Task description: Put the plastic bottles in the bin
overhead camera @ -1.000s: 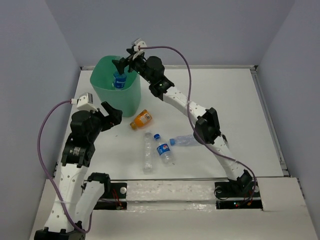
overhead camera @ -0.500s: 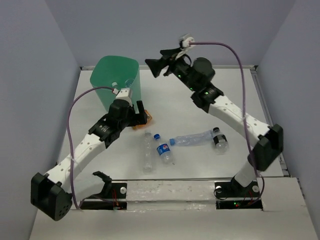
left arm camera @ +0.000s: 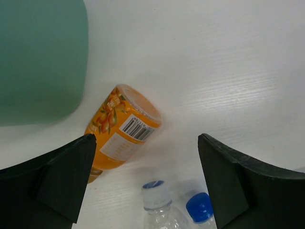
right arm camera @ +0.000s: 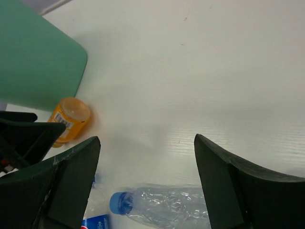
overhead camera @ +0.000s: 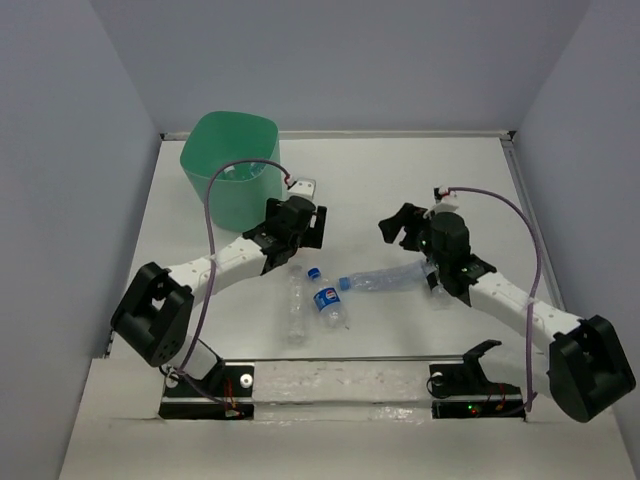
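- Left gripper [left arm camera: 147, 157]: spread wide, now over your orange plastic bottle [left arm camera: 125, 129], at 5 o'clock of the mint-green plastic bin [overhead camera: 238, 205].
- Right gripper [right arm camera: 145, 162]: released, back from the bin; crumpled clear plastic bottle [right arm camera: 167, 207] next.

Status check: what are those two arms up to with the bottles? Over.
Left pincer open, by orange bottle near bin. Right pincer open, above clear blue-capped bottle. Nothing blocking.

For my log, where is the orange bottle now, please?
In the left wrist view, the orange bottle lies below the open left gripper, beside the bin.
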You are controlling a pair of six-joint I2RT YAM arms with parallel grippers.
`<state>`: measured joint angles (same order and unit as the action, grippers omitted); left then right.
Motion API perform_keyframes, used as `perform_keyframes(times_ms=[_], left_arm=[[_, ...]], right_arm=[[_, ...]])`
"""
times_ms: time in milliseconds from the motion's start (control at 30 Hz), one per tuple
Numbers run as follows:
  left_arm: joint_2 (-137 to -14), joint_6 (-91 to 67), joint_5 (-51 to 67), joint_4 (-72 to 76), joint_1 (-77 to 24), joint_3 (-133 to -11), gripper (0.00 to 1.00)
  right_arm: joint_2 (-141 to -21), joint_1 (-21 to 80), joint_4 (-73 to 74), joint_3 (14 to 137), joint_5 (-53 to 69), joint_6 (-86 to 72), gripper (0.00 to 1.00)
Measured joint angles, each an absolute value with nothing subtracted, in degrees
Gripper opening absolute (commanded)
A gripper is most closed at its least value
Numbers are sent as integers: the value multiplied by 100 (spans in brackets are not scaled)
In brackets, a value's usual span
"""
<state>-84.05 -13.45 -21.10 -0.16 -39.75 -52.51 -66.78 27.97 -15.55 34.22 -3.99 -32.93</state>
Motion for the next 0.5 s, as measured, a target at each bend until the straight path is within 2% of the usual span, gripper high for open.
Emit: perform_keyframes(times_ms=[200,500], left_arm=[[-9024,-1221,-2637,154,-3968,-5343,99],[-9760,-961,-3142,200,-3964,-5631,98]], right_arm=[[-5612,2672,-1306,2873,-436,-3481,87],[-4877,2674,-473,2491,-867,-3479,94]])
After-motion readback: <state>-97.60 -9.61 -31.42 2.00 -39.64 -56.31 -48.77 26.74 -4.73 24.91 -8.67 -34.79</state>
